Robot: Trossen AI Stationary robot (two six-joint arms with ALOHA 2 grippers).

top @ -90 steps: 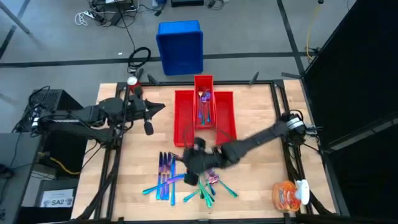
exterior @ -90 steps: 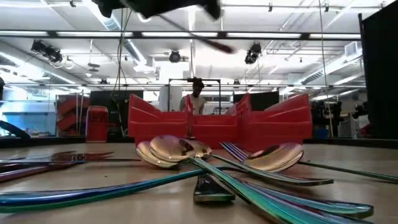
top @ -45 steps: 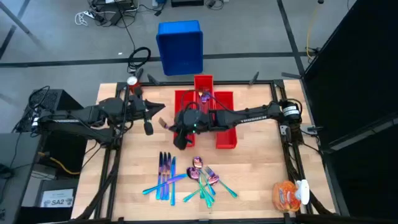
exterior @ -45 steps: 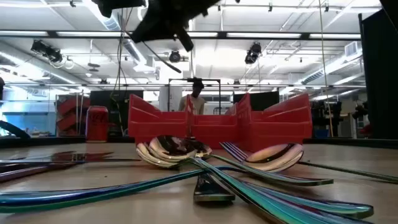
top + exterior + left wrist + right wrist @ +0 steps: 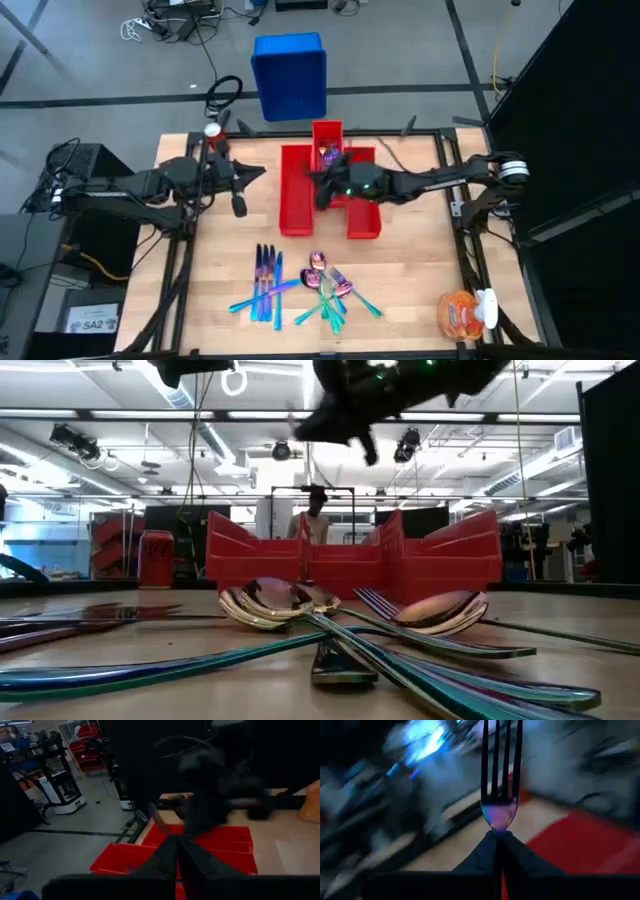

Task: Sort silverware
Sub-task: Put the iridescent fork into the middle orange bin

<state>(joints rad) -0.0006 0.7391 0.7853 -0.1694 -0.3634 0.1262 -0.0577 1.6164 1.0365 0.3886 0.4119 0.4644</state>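
Item 1, my right gripper [image 5: 325, 190]: extended over the red bins [image 5: 297, 200] at the far middle of the surface [image 5: 410, 250], raised above them. Fingers pressed together on a fork [image 5: 500, 795]; in the right wrist view the tines point away from the fingertips and the neck shimmers purple and blue at the point of the grip. In the low view this gripper [image 5: 345, 415] hangs high over the bins [image 5: 440, 565].

Item 2, my left gripper [image 5: 240, 200]: waiting at the left side of the surface, just left of the bins. Its fingers [image 5: 172, 857] meet at the tips, with nothing between them.

Item 3, silverware already binned: a few purple and blue pieces [image 5: 328, 155] lie in the far part of the middle bin.

Item 4, silverware on the surface, near left group: several blue knives [image 5: 265, 280] laid roughly parallel, handles running near to far, with one teal piece [image 5: 262, 295] lying across their near ends.

Item 5, silverware on the surface, near middle group: spoons and forks [image 5: 332, 290] piled and crossing, pink and teal, just right of the knives. In the low view several spoon bowls [image 5: 275, 603] and a set of fork tines [image 5: 375, 600] lie in front of the bins.

Item 6, other: blue bin [image 5: 290, 75] on the floor beyond the surface; an orange packet [image 5: 462, 312] at the near right corner.
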